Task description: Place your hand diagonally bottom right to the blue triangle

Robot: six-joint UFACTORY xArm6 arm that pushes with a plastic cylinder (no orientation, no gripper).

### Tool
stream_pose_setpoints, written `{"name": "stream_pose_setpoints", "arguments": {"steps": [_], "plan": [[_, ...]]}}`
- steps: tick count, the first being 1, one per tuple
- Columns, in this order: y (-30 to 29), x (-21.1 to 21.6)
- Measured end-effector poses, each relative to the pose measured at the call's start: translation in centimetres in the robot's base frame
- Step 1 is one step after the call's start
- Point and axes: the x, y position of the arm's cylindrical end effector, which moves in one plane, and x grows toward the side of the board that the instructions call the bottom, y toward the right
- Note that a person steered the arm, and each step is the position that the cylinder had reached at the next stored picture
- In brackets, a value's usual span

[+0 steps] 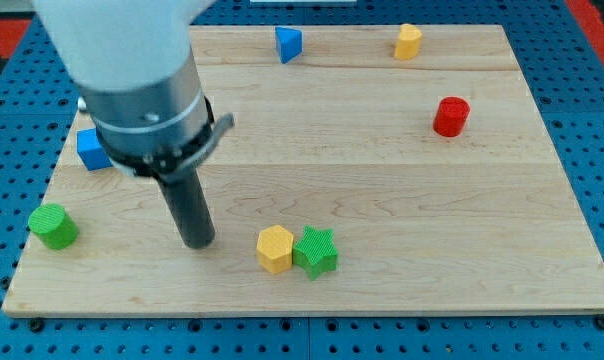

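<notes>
The blue triangle [288,44] sits near the view's top edge of the wooden board [382,200], a little left of centre. My tip [197,242] touches the board in the lower left part, far below and to the left of the blue triangle. The rod hangs from a large white and grey arm that covers the view's upper left. A blue block [92,149] lies at the left, partly hidden behind the arm.
A green cylinder [53,226] lies left of my tip. A yellow hexagon [275,248] and a green star [316,251] touch each other to the right of my tip. A yellow block [409,41] and a red cylinder [450,116] lie at the upper right.
</notes>
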Motion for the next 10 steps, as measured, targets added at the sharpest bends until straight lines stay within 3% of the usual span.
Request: {"name": "stream_pose_setpoints", "arguments": {"steps": [2,4,6,10], "plan": [[-0.2,-6.2],[-0.4,-8.1],[6.5,-11.3],[7.7,-17.2]]}}
